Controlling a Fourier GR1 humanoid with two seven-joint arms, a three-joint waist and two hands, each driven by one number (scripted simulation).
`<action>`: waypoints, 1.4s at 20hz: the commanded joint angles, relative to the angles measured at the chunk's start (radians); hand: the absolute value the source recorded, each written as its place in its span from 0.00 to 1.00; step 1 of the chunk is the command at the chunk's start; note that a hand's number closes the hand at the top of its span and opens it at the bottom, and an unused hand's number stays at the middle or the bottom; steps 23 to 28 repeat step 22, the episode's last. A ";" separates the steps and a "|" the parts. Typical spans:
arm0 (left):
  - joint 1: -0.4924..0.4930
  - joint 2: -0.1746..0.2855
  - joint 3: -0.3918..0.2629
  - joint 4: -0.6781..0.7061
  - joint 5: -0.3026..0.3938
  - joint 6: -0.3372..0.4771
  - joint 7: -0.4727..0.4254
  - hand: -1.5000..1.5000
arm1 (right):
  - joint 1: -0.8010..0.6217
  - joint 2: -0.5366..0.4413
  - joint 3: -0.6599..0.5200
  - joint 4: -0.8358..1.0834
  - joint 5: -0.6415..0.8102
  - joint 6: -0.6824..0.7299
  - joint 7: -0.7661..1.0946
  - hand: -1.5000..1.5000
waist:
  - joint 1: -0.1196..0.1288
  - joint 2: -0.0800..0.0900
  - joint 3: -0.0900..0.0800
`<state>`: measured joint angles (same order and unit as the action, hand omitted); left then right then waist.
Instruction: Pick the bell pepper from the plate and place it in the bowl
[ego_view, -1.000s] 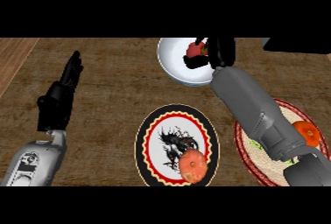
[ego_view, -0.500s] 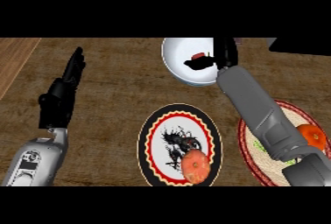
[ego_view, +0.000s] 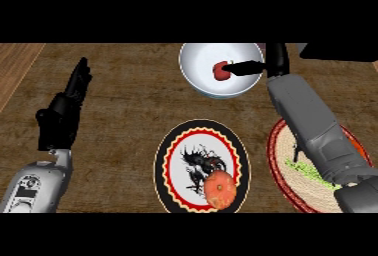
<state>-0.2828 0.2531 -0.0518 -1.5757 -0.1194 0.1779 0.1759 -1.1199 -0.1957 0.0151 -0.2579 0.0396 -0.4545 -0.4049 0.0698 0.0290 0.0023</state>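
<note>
Nearest, to the left of the right robot forearm, a patterned plate (ego_view: 170, 165) carries an orange fruit (ego_view: 220, 189), and the forearm crosses a woven plate (ego_view: 282, 155). The left robot hand (ego_view: 65, 107) rests open far to its left, out of the way. The right robot hand's fingers lie straight, clasping nothing, tips just beside the pepper (ego_view: 220, 71), which sits in the bowl (ego_view: 203, 57); the placing looks done.

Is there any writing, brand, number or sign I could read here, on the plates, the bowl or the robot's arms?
None can be read.
Black-rimmed oval plate with a red and yellow zigzag border: only a black and red picture in its middle, no letters.
Grey left forearm: small dark marks, too blurred to read.
</note>
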 joint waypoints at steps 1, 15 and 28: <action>0.048 0.013 0.020 -0.024 0.017 -0.017 -0.014 0.50 | 0.030 -0.073 -0.070 0.012 -0.064 0.151 -0.064 0.00 | -0.024 -0.013 -0.001; 0.063 -0.010 0.051 -0.001 -0.009 -0.023 -0.012 0.50 | 0.253 -0.152 -0.090 -0.101 -0.087 0.490 -0.249 0.00 | -0.063 -0.027 -0.002; 0.095 -0.017 0.083 0.015 -0.021 -0.041 -0.074 0.50 | 0.347 -0.115 -0.084 -0.230 -0.073 0.473 -0.228 0.00 | -0.063 -0.028 -0.002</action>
